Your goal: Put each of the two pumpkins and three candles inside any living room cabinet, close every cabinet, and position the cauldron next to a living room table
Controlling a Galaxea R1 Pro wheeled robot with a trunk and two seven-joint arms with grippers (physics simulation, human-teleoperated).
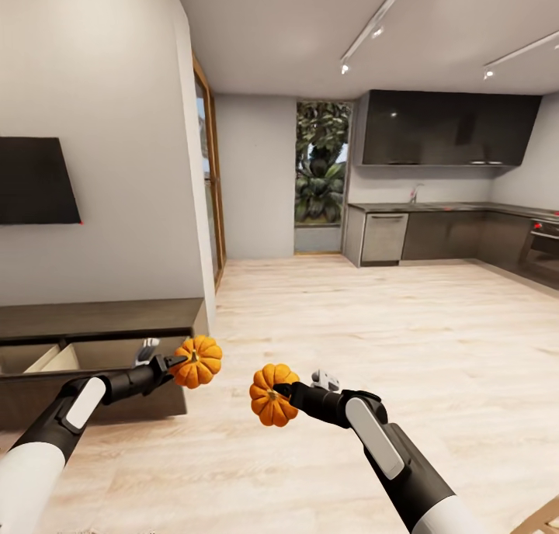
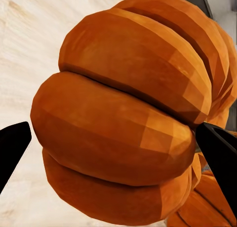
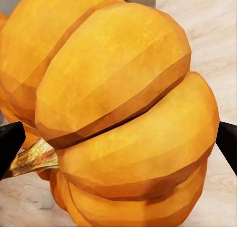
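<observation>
Each arm carries a pumpkin out in front of the robot, above the light wood floor (image 1: 373, 317). The left gripper (image 1: 172, 361) has its jaws closed on the left pumpkin (image 1: 197, 361), which hangs at about seven o'clock in the head view, just off the right end of the cabinet (image 1: 101, 317). In the left wrist view that pumpkin (image 2: 123, 118) sits between the two black fingertips (image 2: 12, 148), pressed on both sides.

The right gripper (image 1: 286, 393) has its jaws closed on the right pumpkin (image 1: 272, 395), at about six o'clock in the head view, near the left pumpkin but apart from it. In the right wrist view this pumpkin (image 3: 123, 118) lies on its side, its brownish stem (image 3: 34, 158) pointing towards one black fingertip (image 3: 10, 143).

The cabinet stands against the white wall at about eight o'clock, with two drawers (image 1: 85, 355) pulled out and their pale beige insides showing. A black TV (image 1: 35, 181) hangs on the wall above it. The kitchen bench (image 1: 435, 206) with grey cupboards runs along the far wall at about two o'clock.
</observation>
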